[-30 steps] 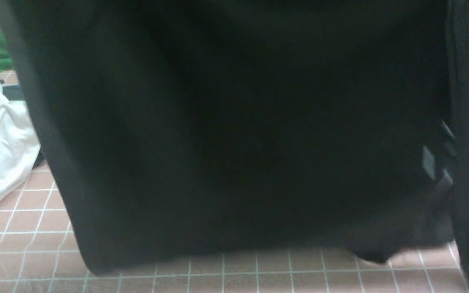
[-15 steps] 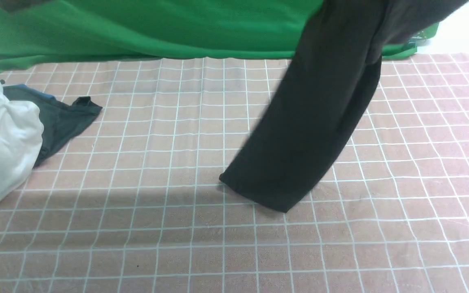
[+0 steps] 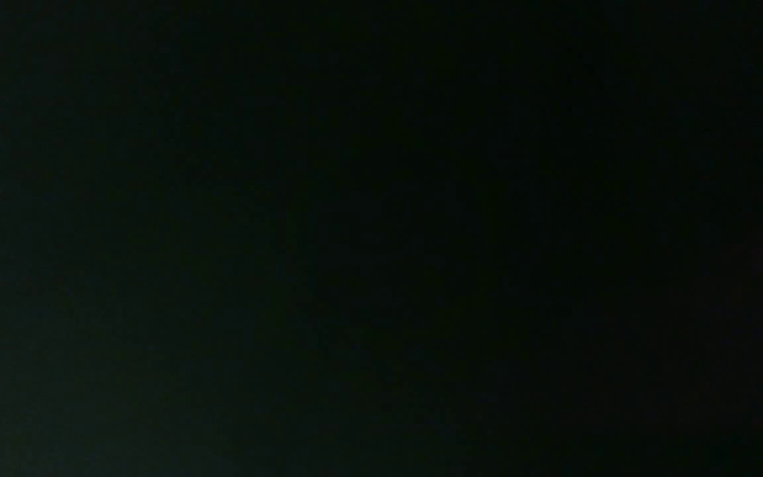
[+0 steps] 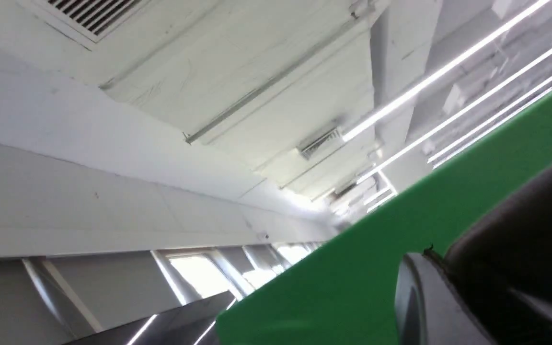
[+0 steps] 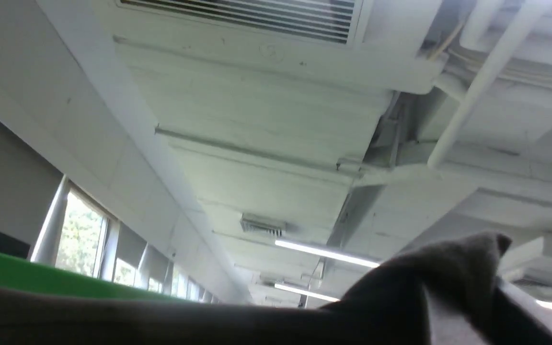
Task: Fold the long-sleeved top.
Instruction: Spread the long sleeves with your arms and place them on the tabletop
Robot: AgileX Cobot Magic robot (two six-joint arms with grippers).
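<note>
the front view is black from corner to corner, with only a faint grey-green cast toward the lower left of the frame. whether that is cloth over the lens cannot be told.

the long-sleeved top (image 5: 391, 311) shows best in the right wrist view: a dark, soft-knit mass lies across the edge of the picture nearest the camera and rises into a blunt peak. that peak stands between two paler grey strips of the right gripper (image 5: 484, 316), whose jaws are together and pinched on the cloth. behind it are a white ceiling, a slatted air vent (image 5: 237, 17), a white pipe (image 5: 482, 81), a lit tube light (image 5: 326, 254) and a row of windows (image 5: 82, 239) with green leaves outside. a green strip (image 5: 27, 275) runs just above the cloth on the window side.

in the left wrist view the left gripper (image 4: 424, 302) is a rounded dark grey shape with a raised seam along its edge, and more of the black top lies bunched right against it. its jaws are closed together, but the pinch itself is hidden, so i cannot tell whether cloth is caught there. a flat green board (image 4: 376, 268) slants behind it, cutting across the ceiling. above that are long bright light strips (image 4: 448, 67), another vent (image 4: 89, 14) and a pale wall.

any neck label or print on the top is hidden in these views.
</note>
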